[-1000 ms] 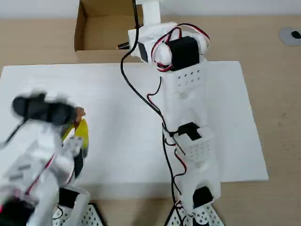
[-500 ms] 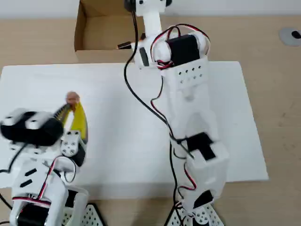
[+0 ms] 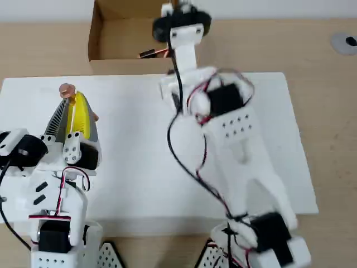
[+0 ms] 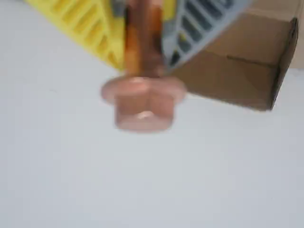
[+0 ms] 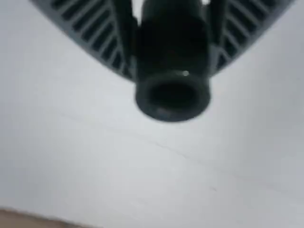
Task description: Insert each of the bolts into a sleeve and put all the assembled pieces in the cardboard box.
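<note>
Foreground: found the white printed left arm folded short at the near edge of the tan wooden table, and the white printed right arm stretched long across the white paper sheet toward the far side. Noted red and black wires looped along the right arm. Saw the left gripper over the left part of the sheet, its yellow ribbed finger and grey ribbed finger pressed on the shank of a copper-coloured flanged bolt, the head sticking out past the tips. Saw, from the right wrist, the right gripper pinching a black cylindrical sleeve between its dark grey ribbed fingers, open bore facing outward, over the sheet near a strip of bare wood. Counted bolt and sleeve apart, not joined. Farther off, found the open brown cardboard box on the table just beyond the sheet's far edge, with a dark-and-copper piece lying inside against the near wall. Spotted the right arm's black wrist end above the box's right wall. Farthest right, noticed a small grey disc on the wood.
</note>
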Motion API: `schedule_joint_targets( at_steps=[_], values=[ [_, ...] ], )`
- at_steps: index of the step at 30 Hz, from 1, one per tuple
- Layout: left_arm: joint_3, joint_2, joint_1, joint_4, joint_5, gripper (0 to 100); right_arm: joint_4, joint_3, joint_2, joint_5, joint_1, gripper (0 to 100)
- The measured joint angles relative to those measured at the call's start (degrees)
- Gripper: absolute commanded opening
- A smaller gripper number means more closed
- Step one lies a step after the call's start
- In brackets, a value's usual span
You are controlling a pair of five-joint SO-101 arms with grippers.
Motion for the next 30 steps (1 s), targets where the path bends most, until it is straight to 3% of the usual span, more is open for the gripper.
schedule_joint_targets(
  at_steps=[5,12,16,22,26,30],
  values=[
    [2.29,0.0,0.0,-0.35,0.0,1,-22.24,23.74,-7.3,3.96,-3.25,0.9],
    [5.45,0.09,2.73,-0.35,0.0,1,-30.07,27.08,-7.38,4.92,-3.16,0.9],
    [9.93,0.09,6.15,-0.44,-2.9,1,-35.25,30.77,-7.38,12.84,-2.99,0.9],
    [12.75,0.09,7.82,-0.53,-6.33,1,-52.75,42.81,-7.82,27.69,-2.99,0.9],
    [12.4,0.18,7.82,-2.02,-5.27,1,-58.37,47.91,-11.08,28.92,-2.99,0.9],
    [12.22,0.18,7.82,-9.05,-5.27,1,-62.42,52.22,-14.07,26.02,-2.99,0.9]
  ],
)
